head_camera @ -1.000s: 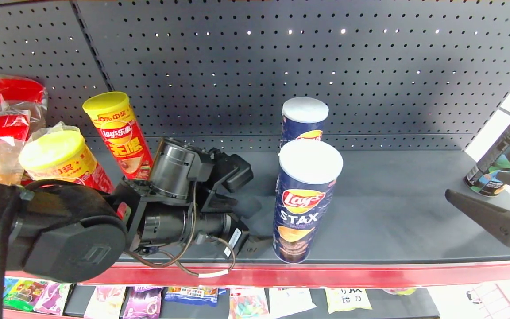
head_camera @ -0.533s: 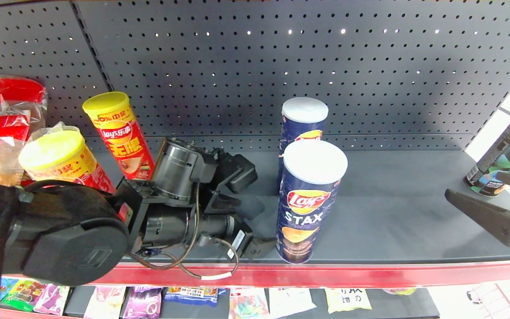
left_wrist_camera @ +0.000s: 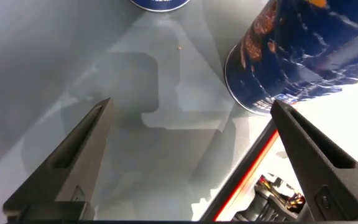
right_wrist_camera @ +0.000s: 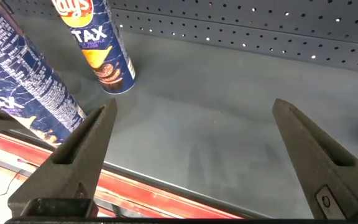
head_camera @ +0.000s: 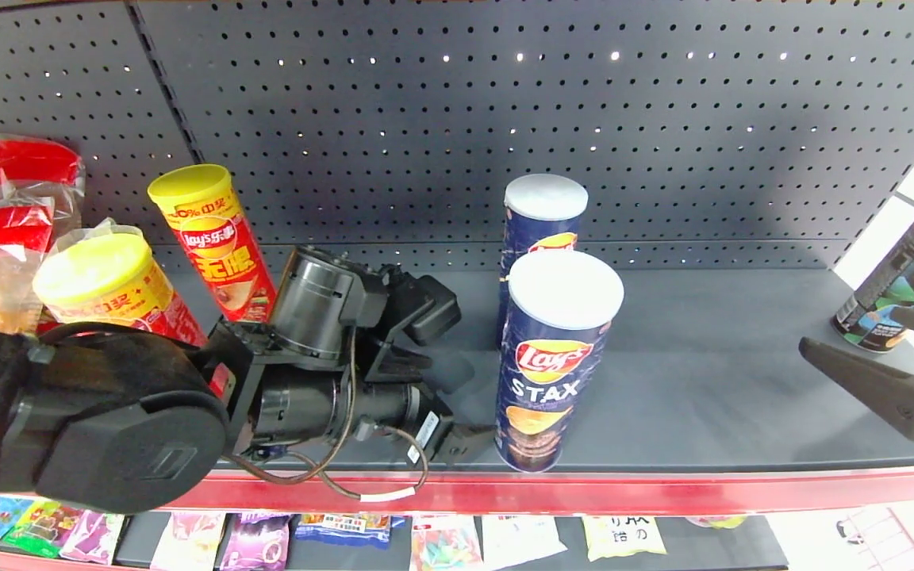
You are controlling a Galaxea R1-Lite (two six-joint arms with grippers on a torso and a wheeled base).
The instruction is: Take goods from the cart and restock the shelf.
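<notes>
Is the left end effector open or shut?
Open: the left end effector has its fingers spread wide apart, gripping nothing, near the front blue can.

"Where is the light coming from?"

"You are getting bright white light from the right edge, and little dots are shining through the holes of the pegboard [head_camera: 505,119]."

"Are you seeing shadows?"

"Soft grey shadows are lying on the shelf [head_camera: 703,381] beside the blue can [head_camera: 552,357], and straight lines are bending near the corners."
</notes>
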